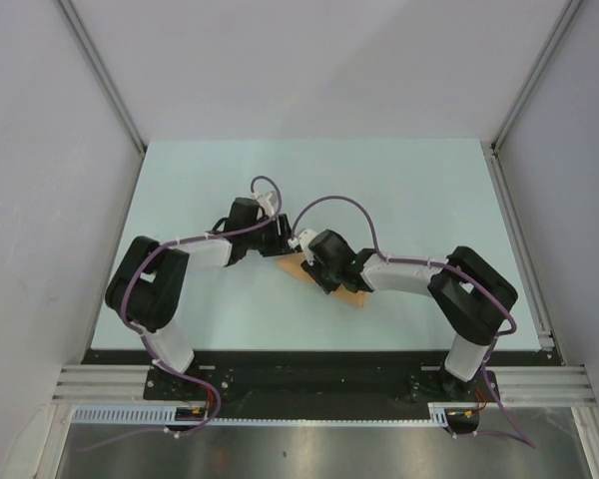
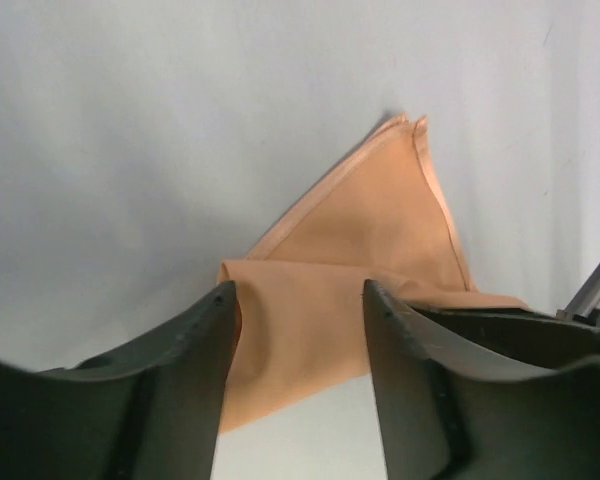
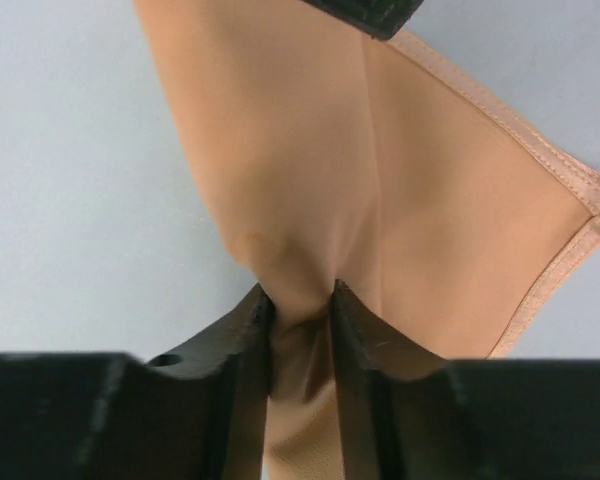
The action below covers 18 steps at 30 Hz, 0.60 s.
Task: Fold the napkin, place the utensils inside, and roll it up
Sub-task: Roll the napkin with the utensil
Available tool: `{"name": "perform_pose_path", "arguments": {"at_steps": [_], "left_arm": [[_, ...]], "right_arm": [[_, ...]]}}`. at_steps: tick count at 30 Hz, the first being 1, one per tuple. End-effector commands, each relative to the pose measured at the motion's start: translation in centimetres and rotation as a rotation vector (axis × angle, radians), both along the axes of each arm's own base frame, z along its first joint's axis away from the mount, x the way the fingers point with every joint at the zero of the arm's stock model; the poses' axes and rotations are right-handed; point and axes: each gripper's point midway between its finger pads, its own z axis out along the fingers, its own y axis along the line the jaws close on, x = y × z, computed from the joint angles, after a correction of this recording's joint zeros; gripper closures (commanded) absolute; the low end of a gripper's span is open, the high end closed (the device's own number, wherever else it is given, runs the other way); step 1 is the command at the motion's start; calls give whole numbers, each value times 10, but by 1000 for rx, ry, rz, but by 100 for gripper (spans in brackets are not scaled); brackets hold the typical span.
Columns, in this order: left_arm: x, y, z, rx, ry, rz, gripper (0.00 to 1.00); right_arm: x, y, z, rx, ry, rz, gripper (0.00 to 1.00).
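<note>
The peach-orange napkin [image 1: 351, 295] lies folded into a pointed shape at the table's middle, mostly covered by both grippers in the top view. My right gripper [image 3: 300, 300] pinches a bunched ridge of the napkin [image 3: 310, 150] between its fingertips. My left gripper [image 2: 298, 295] hovers open just above the napkin [image 2: 370, 230], its fingers apart and nothing between them. In the top view the left gripper [image 1: 285, 239] and right gripper [image 1: 319, 269] almost meet over the cloth. The utensils are hidden or out of view.
The pale green table [image 1: 399, 190] is walled by white panels on three sides. A metal rail [image 1: 519, 239] runs along its right edge. A dark part of the left gripper [image 3: 365, 12] shows at the top of the right wrist view.
</note>
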Motion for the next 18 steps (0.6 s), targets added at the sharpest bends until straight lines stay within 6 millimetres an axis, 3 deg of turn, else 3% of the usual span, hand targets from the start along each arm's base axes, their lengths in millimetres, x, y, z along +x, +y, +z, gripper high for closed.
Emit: {"name": "perform_pose_path", "arguments": {"at_steps": [1,3,7,12,18], "left_arm": [[19,11,40,4,-105,71,38],[23,23,44,-13,-110,121,33],[13,42,42,-9,-119,161,29],[-3,44,54,-33,-177,142,28],[-26,43,45,-61,-180,94,29]], "right_arm": [[-42,-9,-29,18,286,27,75],[-52,-6,-26,60,363,43,83],[-67,2,-17,138,488,53,88],[-76,14,-5,224,606,70,92],[-70,13,-5,291,694,25,94]]}}
